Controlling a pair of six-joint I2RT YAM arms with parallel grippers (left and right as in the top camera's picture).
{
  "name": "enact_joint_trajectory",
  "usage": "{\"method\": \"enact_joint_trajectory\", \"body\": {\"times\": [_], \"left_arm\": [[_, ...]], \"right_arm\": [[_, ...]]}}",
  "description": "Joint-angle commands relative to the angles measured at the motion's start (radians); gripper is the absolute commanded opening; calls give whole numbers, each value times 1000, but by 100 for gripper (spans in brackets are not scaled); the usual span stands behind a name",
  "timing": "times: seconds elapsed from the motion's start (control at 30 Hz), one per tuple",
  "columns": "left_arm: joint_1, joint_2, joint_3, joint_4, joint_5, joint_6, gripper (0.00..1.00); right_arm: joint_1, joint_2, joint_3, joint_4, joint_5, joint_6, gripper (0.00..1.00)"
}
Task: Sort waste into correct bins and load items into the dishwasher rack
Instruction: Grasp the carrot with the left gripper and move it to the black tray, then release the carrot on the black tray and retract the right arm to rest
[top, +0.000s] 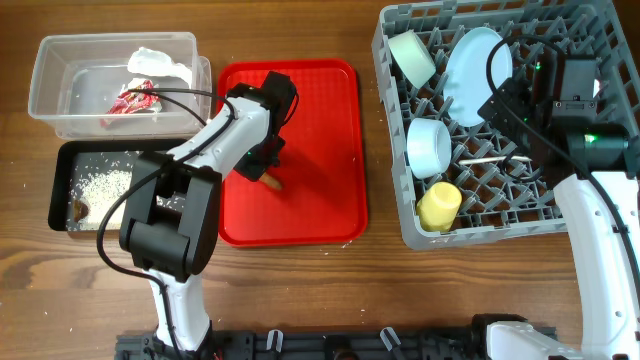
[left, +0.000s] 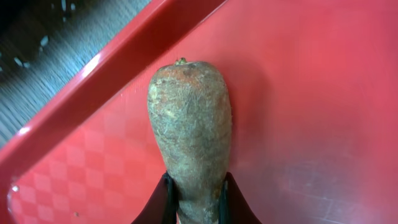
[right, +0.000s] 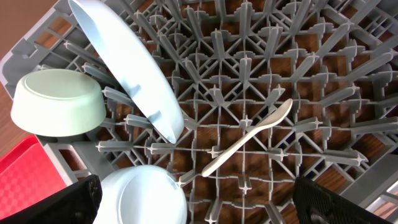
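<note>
The brown carrot-shaped food piece lies on the red tray, and my left gripper is shut on its narrow end. From overhead, the left gripper stands over the food piece near the tray's middle. My right gripper hangs open over the dishwasher rack, holding nothing. The rack holds the pale blue plate, greenish-white bowl, blue bowl, yellow cup and white spoon.
The clear bin at far left holds a red wrapper and white tissue. The black bin in front of it holds rice and a dark chunk. The left arm reaches across the tray's left rim.
</note>
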Motion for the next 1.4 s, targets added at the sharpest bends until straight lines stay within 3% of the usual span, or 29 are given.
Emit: {"method": "enact_joint_trajectory", "body": {"times": [0.0, 0.1, 0.3, 0.53, 0.87, 0.97, 1.1, 1.27, 1.33, 1.37], "left_arm": [[31, -90, 96, -52, -51, 164, 9], [84, -183, 141, -113, -95, 165, 11], [346, -330, 140, -158, -154, 164, 11], [634, -207, 40, -63, -143, 149, 9], [711, -43, -32, 54, -143, 150, 15], [710, -43, -32, 64, -123, 151, 50], [710, -60, -25, 56, -106, 161, 57], [709, -164, 67, -80, -104, 161, 58], [705, -227, 101, -121, -80, 161, 75], [703, -270, 101, -121, -36, 161, 100]], "right_arm": [[-1, 10, 10, 6, -9, -18, 100], [-1, 10, 10, 6, -9, -21, 100], [-1, 10, 10, 6, -9, -19, 100], [-1, 10, 10, 3, -9, -19, 100], [-1, 10, 10, -1, -9, -21, 100], [-1, 10, 10, 1, -9, -21, 100], [-1, 10, 10, 7, -9, -29, 100], [-1, -13, 13, 46, -122, -238, 100], [-1, -48, 28, 60, -152, -303, 100], [-1, -77, 53, 58, -152, -345, 100]]}}
